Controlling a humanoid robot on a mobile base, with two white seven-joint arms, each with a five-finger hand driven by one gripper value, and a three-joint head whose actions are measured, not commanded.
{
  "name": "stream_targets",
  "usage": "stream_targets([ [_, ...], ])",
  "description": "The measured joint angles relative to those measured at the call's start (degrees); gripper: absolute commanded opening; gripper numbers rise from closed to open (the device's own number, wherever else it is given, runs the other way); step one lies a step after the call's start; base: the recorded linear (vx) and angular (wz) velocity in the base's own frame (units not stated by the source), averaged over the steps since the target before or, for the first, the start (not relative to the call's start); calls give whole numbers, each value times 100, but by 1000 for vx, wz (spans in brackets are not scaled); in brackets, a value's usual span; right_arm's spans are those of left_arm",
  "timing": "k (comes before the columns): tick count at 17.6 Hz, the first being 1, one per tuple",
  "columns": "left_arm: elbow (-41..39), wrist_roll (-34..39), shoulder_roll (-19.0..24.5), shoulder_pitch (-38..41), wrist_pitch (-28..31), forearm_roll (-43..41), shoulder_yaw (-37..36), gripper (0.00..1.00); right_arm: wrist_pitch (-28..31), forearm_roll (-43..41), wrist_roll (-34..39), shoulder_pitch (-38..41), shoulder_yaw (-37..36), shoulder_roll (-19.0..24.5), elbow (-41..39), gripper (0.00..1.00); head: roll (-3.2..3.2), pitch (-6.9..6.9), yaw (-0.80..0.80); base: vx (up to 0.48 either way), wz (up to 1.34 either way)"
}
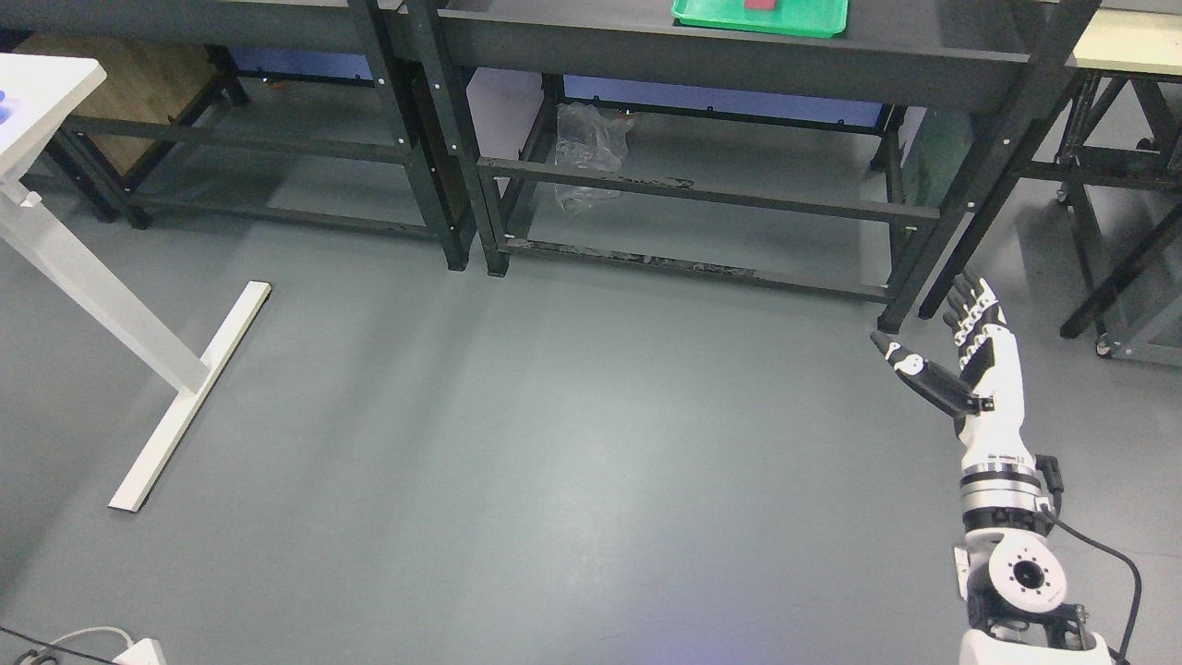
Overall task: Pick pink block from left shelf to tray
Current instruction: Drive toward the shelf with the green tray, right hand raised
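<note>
A green tray sits on the dark shelf top at the upper edge of the head view, with a reddish pink block lying in it, cut off by the frame. My right hand hangs low at the right, well below and to the right of the tray, over the grey floor. Its fingers are stretched out and the thumb is spread; it holds nothing. The left arm does not show.
Black metal shelving frames span the back, with a crumpled clear plastic bag underneath. A white table with its floor foot stands at left. Another rack stands at the right. A white power strip lies at bottom left.
</note>
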Motion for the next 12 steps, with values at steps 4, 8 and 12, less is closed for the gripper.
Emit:
stream_targets([
  [4, 0, 0, 0, 0, 0, 0, 0, 100, 1, 2, 0, 0, -2, 0, 0, 100, 0, 0, 0, 0, 0],
  [8, 0, 0, 0, 0, 0, 0, 0, 100, 11, 2, 0, 0, -4, 0, -1, 100, 0, 0, 0, 0, 0],
  [12, 0, 0, 0, 0, 0, 0, 0, 100, 34, 0, 15, 0, -31, 0, -1, 99, 0, 0, 0, 13, -3],
])
